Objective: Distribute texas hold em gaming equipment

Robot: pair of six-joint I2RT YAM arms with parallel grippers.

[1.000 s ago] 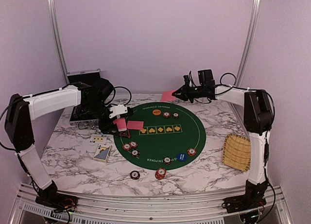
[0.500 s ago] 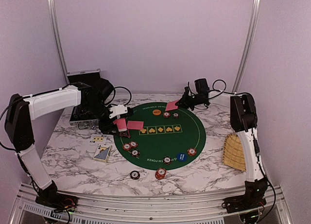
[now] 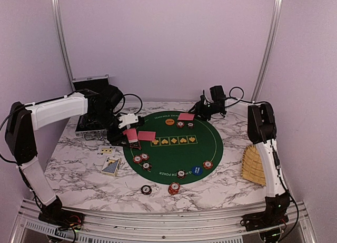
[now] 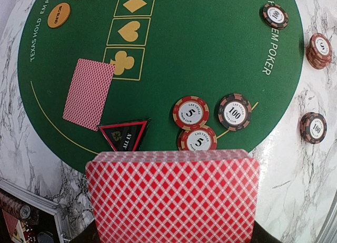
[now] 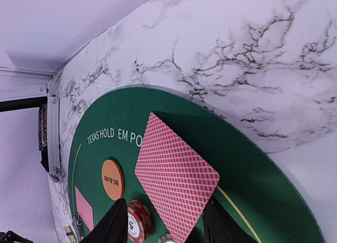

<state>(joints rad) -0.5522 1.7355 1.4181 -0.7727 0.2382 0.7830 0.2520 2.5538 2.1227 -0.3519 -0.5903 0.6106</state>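
Release on the right arm. A second ago the right claw [image 5: 166, 214] was high over the far right of the tabletop [image 3: 231, 129] with a red card pinched. It has since swung in and down. The card [image 5: 176, 180] now lies face down on the mat [image 3: 174, 156], just ahead of the claw, with its near corner between the fingers. The fingers stand spread, and neither touches the card as far as I can tell. I read this as one card dealt to the far seat, with more deals remaining.

The left claw [image 3: 129, 131] has not moved. It is pressed together on the deck [image 4: 174, 198], which fills the near part of its view. Ahead of it on the mat lie a second card [image 4: 88, 94], the triangle marker [image 4: 125, 135] just in front of the deck, and three chips [image 4: 190, 112] ahead and to the right.

Edges and room: the dealt card sits close to the mat's far rim, with marble beyond it toward the back wall. On the side of the finger at the left of the right wrist view, the orange button [image 5: 112, 180] and a chip stack [image 5: 138, 222] lie near the card. The stack is almost at that finger. I judge the right claw should withdraw straight back and up, not sideways. The tray [image 3: 256, 165] is well behind that claw and looks out of the path.
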